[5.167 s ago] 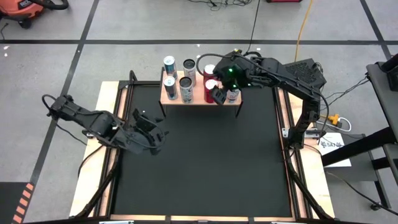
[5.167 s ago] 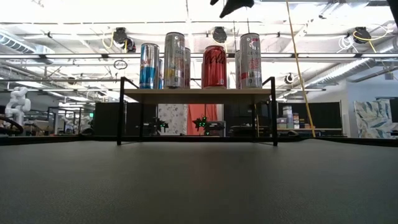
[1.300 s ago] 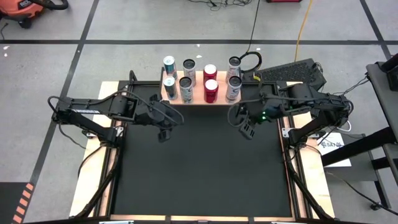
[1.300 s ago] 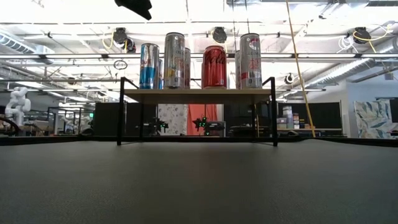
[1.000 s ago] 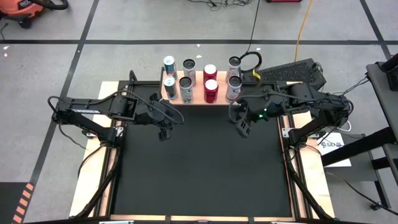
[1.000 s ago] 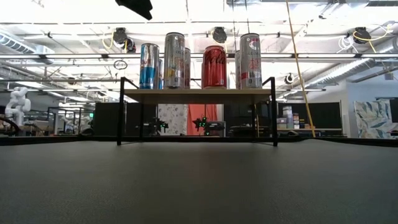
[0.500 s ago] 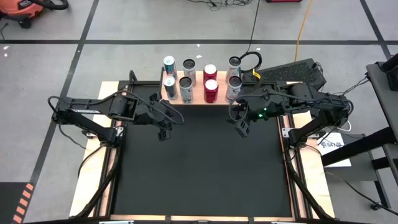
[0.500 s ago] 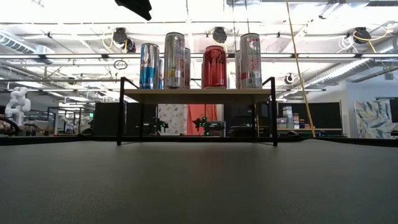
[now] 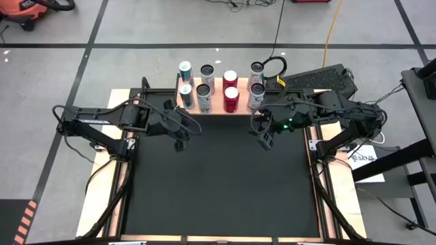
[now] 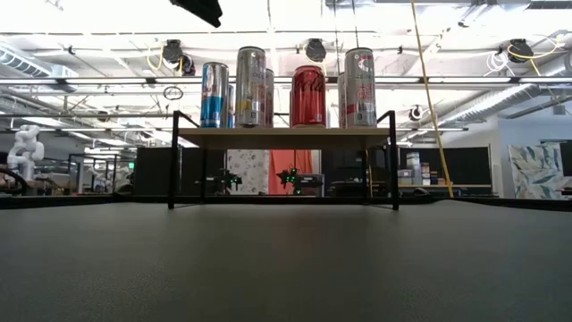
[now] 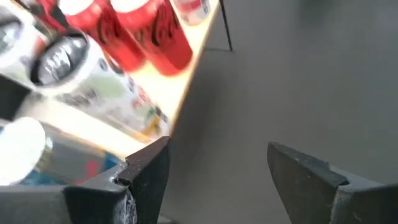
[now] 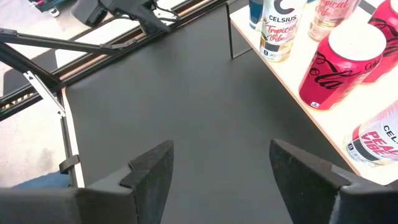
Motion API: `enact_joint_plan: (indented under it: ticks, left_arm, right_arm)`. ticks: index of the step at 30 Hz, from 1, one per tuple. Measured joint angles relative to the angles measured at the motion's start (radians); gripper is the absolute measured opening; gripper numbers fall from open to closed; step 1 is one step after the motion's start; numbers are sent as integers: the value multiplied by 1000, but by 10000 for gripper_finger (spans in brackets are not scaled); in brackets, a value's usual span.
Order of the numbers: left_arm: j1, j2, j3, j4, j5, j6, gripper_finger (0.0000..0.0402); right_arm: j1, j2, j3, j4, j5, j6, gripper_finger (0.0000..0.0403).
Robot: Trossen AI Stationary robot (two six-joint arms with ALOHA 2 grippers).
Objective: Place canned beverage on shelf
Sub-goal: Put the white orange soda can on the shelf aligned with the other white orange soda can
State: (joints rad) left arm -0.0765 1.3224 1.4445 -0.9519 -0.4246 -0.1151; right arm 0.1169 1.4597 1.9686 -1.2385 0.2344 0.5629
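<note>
Eight cans [image 9: 231,99] stand upright in two rows on the shelf [image 9: 216,107] at the upper centre of the black surface [image 9: 218,184]. Both arms hang over the surface just below it — the left gripper [image 9: 180,141] lower-left of the shelf, the right gripper [image 9: 266,139] lower-right — each with jaws wide apart, holding nothing.

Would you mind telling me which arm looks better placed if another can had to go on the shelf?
Neither clearly: the left tool and right tool are open, empty, and the shelf already holds eight cans.
</note>
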Motion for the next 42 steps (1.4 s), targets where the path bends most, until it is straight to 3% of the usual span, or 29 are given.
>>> enact_joint_plan:
  ticks: [5,14,19,25,29,42]
  left_arm:
    - [37,0,0,79,43,66,270]
    - [142,-1,-28,168,243,70,270]
    - [213,0,-68,187,335,70,302]
    - [243,0,-77,189,340,95,360]
    - [247,-3,-77,188,287,151,383]
    - [334,-7,-77,252,302,179,389]
  right_arm:
    - [0,0,0,0,0,0,247]
    - [0,0,0,0,0,-1,247]
    - [0,0,0,0,0,-1,247]
    - [0,0,0,0,0,0,247]
    - [0,0,0,0,0,-1,247]
    - [0,0,0,0,0,0,247]
